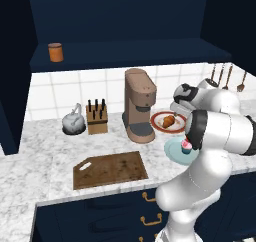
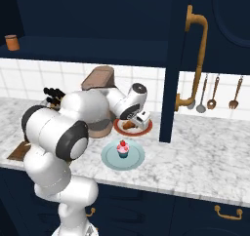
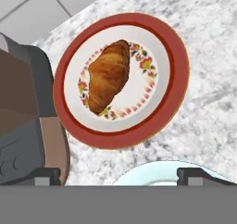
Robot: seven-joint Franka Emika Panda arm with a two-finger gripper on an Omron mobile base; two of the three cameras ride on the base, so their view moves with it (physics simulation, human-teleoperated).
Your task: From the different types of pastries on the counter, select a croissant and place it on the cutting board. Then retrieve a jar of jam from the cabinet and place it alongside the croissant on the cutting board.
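The golden-brown croissant [image 3: 109, 75] lies on a red-rimmed floral plate [image 3: 178, 70] on the marbled counter [image 1: 45, 151], right of the coffee machine. My gripper [image 3: 119, 174] hangs open a little above this plate [image 2: 146, 128], with nothing between its fingers. The pink-frosted cupcake [image 2: 122, 148] stands on a light blue plate [image 2: 110, 158] nearer the counter's front edge. The dark wooden cutting board [image 1: 110, 169] lies bare at the front left. The orange-brown jar of jam [image 1: 55, 52] stands on the recessed shelf of the navy cabinet [image 1: 125, 16].
A brown coffee machine [image 1: 139, 106] stands right beside the croissant's plate. Left of it are a knife block [image 1: 97, 117] and a grey kettle [image 1: 73, 122]. Utensils [image 2: 212, 91] hang on the tiled wall, and a tall navy panel [image 2: 171, 84] rises at the right.
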